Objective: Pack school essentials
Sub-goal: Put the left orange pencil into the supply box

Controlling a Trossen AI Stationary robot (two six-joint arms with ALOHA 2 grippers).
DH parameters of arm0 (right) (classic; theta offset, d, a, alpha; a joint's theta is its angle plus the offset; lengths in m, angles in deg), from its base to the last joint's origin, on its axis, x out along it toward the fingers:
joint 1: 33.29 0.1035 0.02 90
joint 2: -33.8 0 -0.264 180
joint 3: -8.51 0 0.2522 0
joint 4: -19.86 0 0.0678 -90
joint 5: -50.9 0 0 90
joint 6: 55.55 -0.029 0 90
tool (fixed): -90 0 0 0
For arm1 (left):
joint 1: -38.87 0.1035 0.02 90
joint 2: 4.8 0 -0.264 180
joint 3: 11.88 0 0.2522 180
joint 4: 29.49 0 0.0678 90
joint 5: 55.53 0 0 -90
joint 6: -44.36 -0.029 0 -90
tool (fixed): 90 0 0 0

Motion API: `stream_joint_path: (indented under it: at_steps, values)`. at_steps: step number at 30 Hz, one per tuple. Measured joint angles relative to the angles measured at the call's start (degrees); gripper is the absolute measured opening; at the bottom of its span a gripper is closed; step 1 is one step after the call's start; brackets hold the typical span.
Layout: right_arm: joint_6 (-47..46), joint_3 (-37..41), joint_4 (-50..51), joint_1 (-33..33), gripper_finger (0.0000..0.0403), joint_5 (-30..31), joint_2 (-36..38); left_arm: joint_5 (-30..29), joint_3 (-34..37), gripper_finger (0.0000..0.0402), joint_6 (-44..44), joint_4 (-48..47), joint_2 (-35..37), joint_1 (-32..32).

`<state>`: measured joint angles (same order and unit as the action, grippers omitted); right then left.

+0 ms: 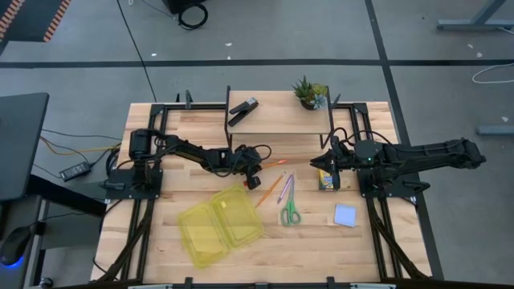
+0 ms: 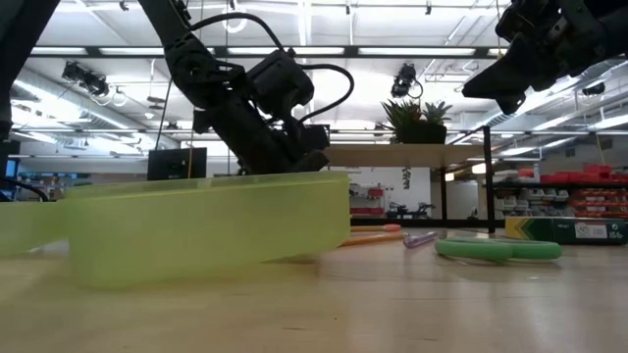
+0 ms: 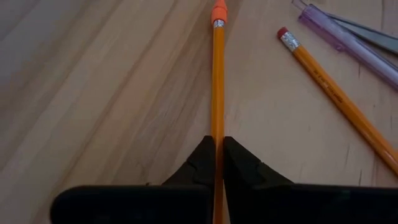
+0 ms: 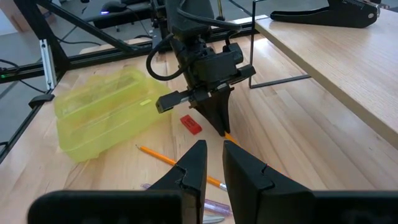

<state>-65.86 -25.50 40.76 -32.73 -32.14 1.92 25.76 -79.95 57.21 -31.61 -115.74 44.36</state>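
Closest to the low camera sits the open yellow-green box (image 2: 196, 226), its lid laid flat beside its tray, toward the front edge of the table (image 1: 161, 241) and left of the middle. Behind it the left gripper (image 3: 217, 163) is down at the table's centre with its fingers pinched narrow on one orange pencil (image 3: 217, 87), whose eraser end points away from the wrist. A second pencil (image 3: 339, 96) lies apart on the wood, next to the purple pen (image 3: 348, 37). Beside the left gripper lies the tiny red eraser (image 4: 191, 124). Green-handled scissors (image 1: 290, 213) lie just front of the pen, and the pale blue notepad (image 1: 346, 214) rests nearer the right edge. The right gripper (image 4: 214, 163) hangs above the table on the right side, fingers a little apart, holding nothing. On the raised shelf (image 1: 273, 120) along the back edge sit the black stapler (image 1: 243, 110) and the potted plant (image 1: 309, 91).
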Motion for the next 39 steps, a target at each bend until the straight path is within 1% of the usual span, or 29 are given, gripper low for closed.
stream_joint_path:
  at_steps: [4, 7, 16, 24, 39]
  values:
    - [0.0, 0.0, 0.0, 0.0, 0.006, 0.0, 0.0, 0.0, 0.0, 0.002, 0.0, -0.2, 0.3, 0.0]
    - [0.0, 0.0, 0.0, 0.0, 0.006, 0.0, 0.0, 0.0, -0.1, 0.0017, 0.0, -1.0, 1.4, 0.0]
    - [0.0, 0.0, 0.0, 0.0, 0.006, 0.0, 0.0, 0.0, -0.1, 0.0017, -0.2, -4.8, 7.8, -0.1]
    - [0.0, 0.0, 0.1, 0.0, 0.006, 0.0, 0.0, 0.0, -0.1, 0.0018, -0.7, -5.2, 11.7, -1.1]
    - [0.7, 0.0, 0.2, 0.0, 0.006, 0.0, 0.1, 0.0, 0.0, 0.0013, -1.4, -6.7, 13.3, -5.6]
